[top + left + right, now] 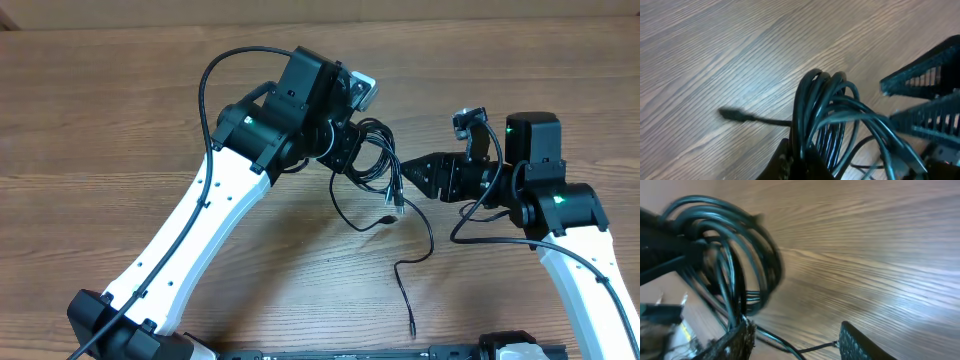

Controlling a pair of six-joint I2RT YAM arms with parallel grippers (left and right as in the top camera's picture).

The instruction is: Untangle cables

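The cables (pixel 368 152) are a bundle of thin black loops held above the wooden table. My left gripper (pixel 345 150) is shut on the bundle; in the left wrist view its fingers (pixel 802 160) pinch the loops (pixel 825 115). One plug end (pixel 730 114) lies on the wood. A loose strand (pixel 408 280) trails toward the front edge. My right gripper (pixel 408 172) is open just right of the bundle, its fingers (pixel 795 340) apart with loops (pixel 740 245) beside the left finger and a strand (pixel 805 350) crossing between them.
The wooden table (pixel 120 120) spreads around both arms. A thick black arm wire (pixel 215 80) arcs over the left arm. The right arm's camera mount (pixel 468 122) stands behind its gripper. Black frame bars (pixel 350 352) run along the front edge.
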